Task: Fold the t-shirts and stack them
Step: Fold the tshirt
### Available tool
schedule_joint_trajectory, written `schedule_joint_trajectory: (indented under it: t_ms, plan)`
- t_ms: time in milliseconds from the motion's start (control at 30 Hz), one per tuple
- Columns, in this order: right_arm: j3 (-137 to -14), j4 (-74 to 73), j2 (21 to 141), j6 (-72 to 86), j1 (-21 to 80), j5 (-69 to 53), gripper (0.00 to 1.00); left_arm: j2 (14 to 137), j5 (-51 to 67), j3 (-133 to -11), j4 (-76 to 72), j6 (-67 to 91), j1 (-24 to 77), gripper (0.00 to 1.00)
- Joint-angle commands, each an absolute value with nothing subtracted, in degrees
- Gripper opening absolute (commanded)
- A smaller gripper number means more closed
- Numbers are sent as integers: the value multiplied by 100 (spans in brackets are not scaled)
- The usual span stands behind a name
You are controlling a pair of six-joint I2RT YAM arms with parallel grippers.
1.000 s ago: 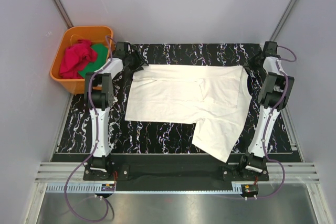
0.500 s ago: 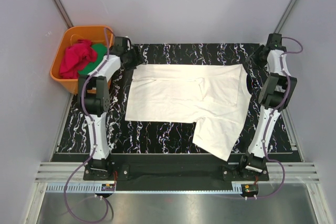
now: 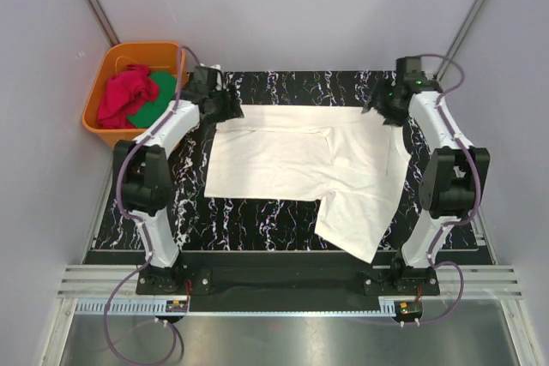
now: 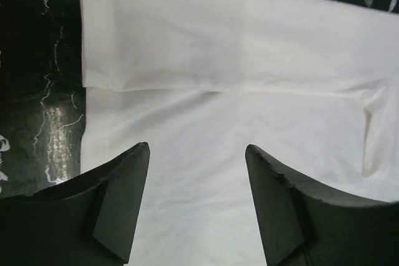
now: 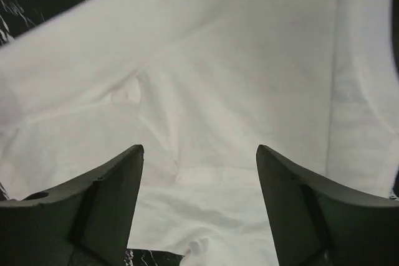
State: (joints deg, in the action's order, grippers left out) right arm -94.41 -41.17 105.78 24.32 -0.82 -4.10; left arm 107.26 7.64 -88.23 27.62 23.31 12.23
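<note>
Cream-white t-shirt (image 3: pixel 292 165) lies partly folded on the marbled table (image 3: pixel 257 216) — left gripper (image 3: pixel 225 107) over its far-left corner, right gripper (image 3: pixel 383 109) over its far-right. Both pairs of jaws stand apart, gripping nothing.

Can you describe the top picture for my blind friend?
A cream-white t-shirt lies partly folded on a black marbled table, left gripper and right gripper open over its far corners. An orange tub holds red cloth and green cloth.

High overview, wrist views close over t-shirt (image 3: pixel 292 152)

Cream-white t-shirt (image 3: pixel 283 160); black white-veined table (image 3: pixel 257 217); orange tub (image 3: pixel 93 114).
</note>
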Motion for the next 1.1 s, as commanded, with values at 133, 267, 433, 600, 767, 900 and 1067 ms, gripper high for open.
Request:
schedule_joint_trajectory:
  t_ms: [133, 267, 433, 600, 767, 900, 1067]
  plan:
    - [-8429, -3771, 10844, 2154, 746, -27, 80, 11846, 105, -9140, 2918, 2451, 1986, 69]
    - [-8560, -3621, 11345, 1925, 1028, 228, 80, 12523, -122, -9535, 3146, 2558, 1890, 69]
    - [-9376, -3796, 12310, 1811, 1388, 369, 80, 12919, -35, -9790, 3234, 2742, 1574, 69]
    - [-10596, -4112, 13174, 1732, 1573, 325, 80, 13139, 149, -10072, 3305, 2681, 1248, 68]
    - [-11092, -4465, 13281, 1758, 1608, 316, 81, 13070, -226, -10836, 3875, 2347, 1222, 69]
    - [-10777, -4736, 12484, 1793, 1608, 754, 85, 12089, -509, -10514, 3982, 2233, 1396, 71]
    - [-9802, -4887, 11121, 1995, 1565, 1029, 98, 10225, -510, -8538, 3359, 2583, 1600, 72]
